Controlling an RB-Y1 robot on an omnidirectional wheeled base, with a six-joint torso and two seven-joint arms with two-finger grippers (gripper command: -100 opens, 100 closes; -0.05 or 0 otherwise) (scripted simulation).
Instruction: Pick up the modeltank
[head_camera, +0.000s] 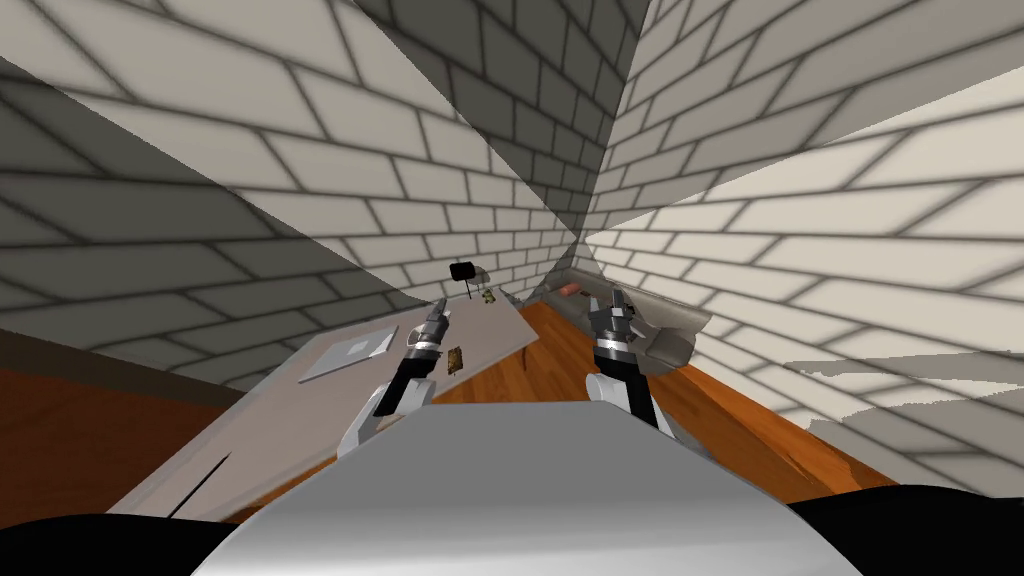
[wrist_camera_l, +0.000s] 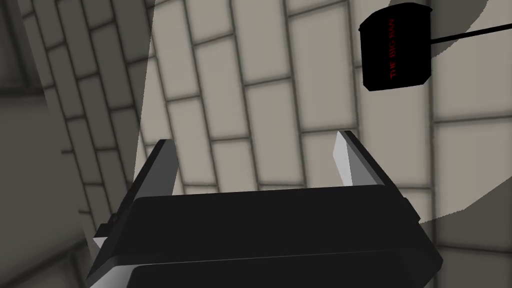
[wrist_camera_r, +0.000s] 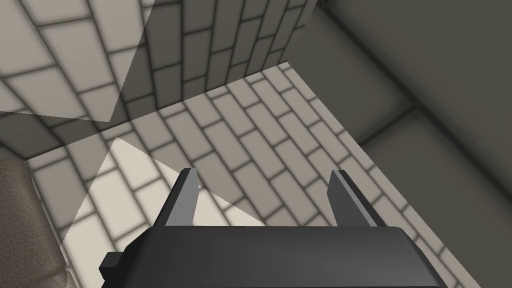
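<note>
Two small olive-brown things lie on the grey table (head_camera: 300, 400). One small olive-brown thing (head_camera: 456, 359) sits just right of my left forearm; the other (head_camera: 488, 295) lies farther back near a black lamp. I cannot tell which is the model tank. My left gripper (head_camera: 438, 310) hovers over the table between them, a little left of both. Its wrist view has the left gripper (wrist_camera_l: 254, 140) open and empty, facing a brick wall. My right gripper (head_camera: 615, 300) is raised over the floor near the sofa; the right gripper (wrist_camera_r: 264, 172) is also open and empty.
A black lamp (head_camera: 462, 270) stands at the table's far end, and its shade (wrist_camera_l: 397, 47) carries red lettering. A flat grey slab (head_camera: 350, 352) lies on the table's left. A grey-brown sofa (head_camera: 660, 325) sits right, with a reddish item (head_camera: 571, 289) behind. Wooden floor (head_camera: 520, 370) runs between.
</note>
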